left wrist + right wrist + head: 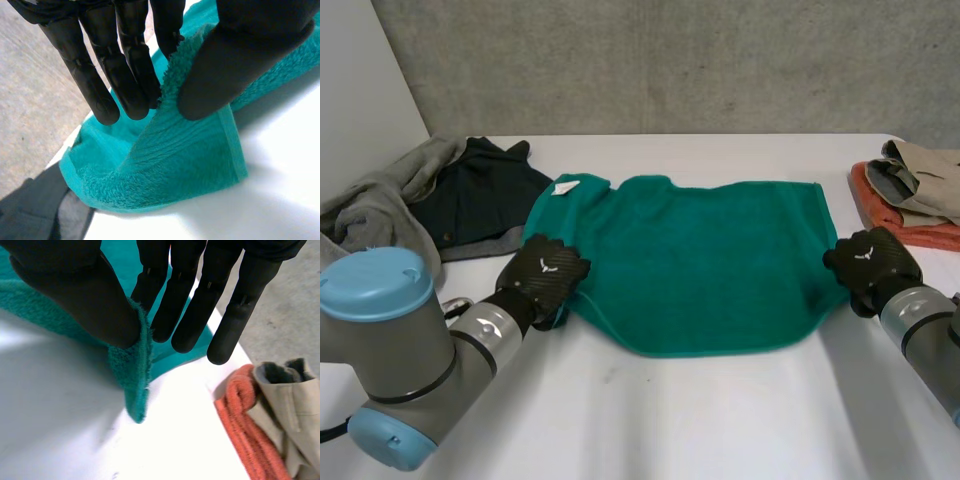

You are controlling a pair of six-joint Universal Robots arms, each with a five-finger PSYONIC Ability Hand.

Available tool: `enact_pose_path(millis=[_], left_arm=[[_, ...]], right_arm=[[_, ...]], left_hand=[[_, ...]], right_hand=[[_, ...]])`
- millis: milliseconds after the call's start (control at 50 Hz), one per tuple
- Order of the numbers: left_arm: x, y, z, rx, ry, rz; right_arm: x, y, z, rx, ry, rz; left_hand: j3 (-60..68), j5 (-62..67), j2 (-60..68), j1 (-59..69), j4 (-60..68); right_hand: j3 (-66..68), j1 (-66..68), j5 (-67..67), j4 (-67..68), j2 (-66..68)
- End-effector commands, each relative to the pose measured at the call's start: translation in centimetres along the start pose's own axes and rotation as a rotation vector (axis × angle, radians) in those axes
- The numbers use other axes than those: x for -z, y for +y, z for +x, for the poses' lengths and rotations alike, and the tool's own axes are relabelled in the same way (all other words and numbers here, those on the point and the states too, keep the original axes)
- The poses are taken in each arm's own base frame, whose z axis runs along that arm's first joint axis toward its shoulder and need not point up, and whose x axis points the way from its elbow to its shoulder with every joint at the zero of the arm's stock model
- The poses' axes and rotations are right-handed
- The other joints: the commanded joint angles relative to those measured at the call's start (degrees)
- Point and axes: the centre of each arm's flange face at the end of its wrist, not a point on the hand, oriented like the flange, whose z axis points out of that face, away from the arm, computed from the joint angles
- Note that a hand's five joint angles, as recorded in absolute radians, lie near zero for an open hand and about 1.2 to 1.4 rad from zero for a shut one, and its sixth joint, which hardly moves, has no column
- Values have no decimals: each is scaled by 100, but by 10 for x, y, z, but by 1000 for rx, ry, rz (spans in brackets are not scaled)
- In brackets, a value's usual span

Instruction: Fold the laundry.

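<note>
A teal towel (700, 260) lies spread across the middle of the white table (650, 420), with a white tag (567, 186) at its far left corner. My left hand (548, 270) is at the towel's left edge near the front corner. In the left wrist view, the thumb (235, 65) and fingers (125, 75) pinch a raised fold of that towel edge (165, 165). My right hand (872, 262) is at the towel's right edge. There its thumb (75, 285) presses the towel's edge (132, 375) against a finger, and the corner hangs down to the table.
A grey garment (380, 200) and a dark one (485, 195) are heaped at the back left, close to my left arm. An orange towel (910, 225) under a beige garment (925, 175) lies at the back right, just beyond my right hand.
</note>
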Motion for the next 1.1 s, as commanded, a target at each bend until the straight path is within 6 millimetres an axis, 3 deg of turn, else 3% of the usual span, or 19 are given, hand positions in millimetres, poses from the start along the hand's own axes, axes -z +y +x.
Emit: enact_pose_path(millis=[20,120,280,420,700,800,900,980,1000,1040,1100], left_arm=[[0,3,-12,14,-37,-11],[6,-11,-13,40,-45,29],[12,-20,11,143,18,47],[2,3,9,146,-65,-46],[-6,24,-4,75,-163,-90],[-11,29,-17,62,-226,-70],[-15,38,-28,31,-281,-82],[-12,39,-28,-26,-286,-103],[-9,40,-27,-50,-281,-110],[-5,37,-26,-76,-277,-107],[4,24,-32,-108,-293,-83]], right_arm=[[-5,5,4,-7,12,-10],[-5,8,6,-34,17,-17],[-4,9,4,-68,4,-18],[-6,10,8,-69,20,-19],[-9,15,18,-79,56,-33],[-9,14,18,-95,55,-31],[-9,15,18,-96,54,-32],[-9,15,17,-96,52,-34],[-8,15,17,-97,50,-37],[-8,15,17,-96,48,-39],[-5,12,19,-80,49,-43]], left_hand=[[-1997,-2016,-1939,-1993,-1995],[-3581,-3600,-3524,-3578,-3579],[-3768,-3787,-3710,-3764,-3766],[-3718,-3737,-3660,-3714,-3716],[-3718,-3737,-3660,-3714,-3716],[-3516,-3535,-3458,-3513,-3514],[-2795,-2814,-2737,-2791,-2793],[-1047,-1066,-989,-1043,-1045],[289,270,347,293,291],[1726,1707,1783,1729,1728],[1865,1846,1923,1869,1867]], right_hand=[[1148,1491,1238,1122,1197],[1148,1491,1238,1122,1197],[1148,1491,1238,1122,1197],[1148,1491,1238,1122,1197],[1148,1491,1238,1122,1197],[1148,1491,1238,1122,1197],[1148,1491,1238,1122,1197],[1148,1491,1238,1122,1197],[1148,1491,1238,1122,1197],[1148,1491,1238,1122,1197],[1148,1491,1238,1122,1197]])
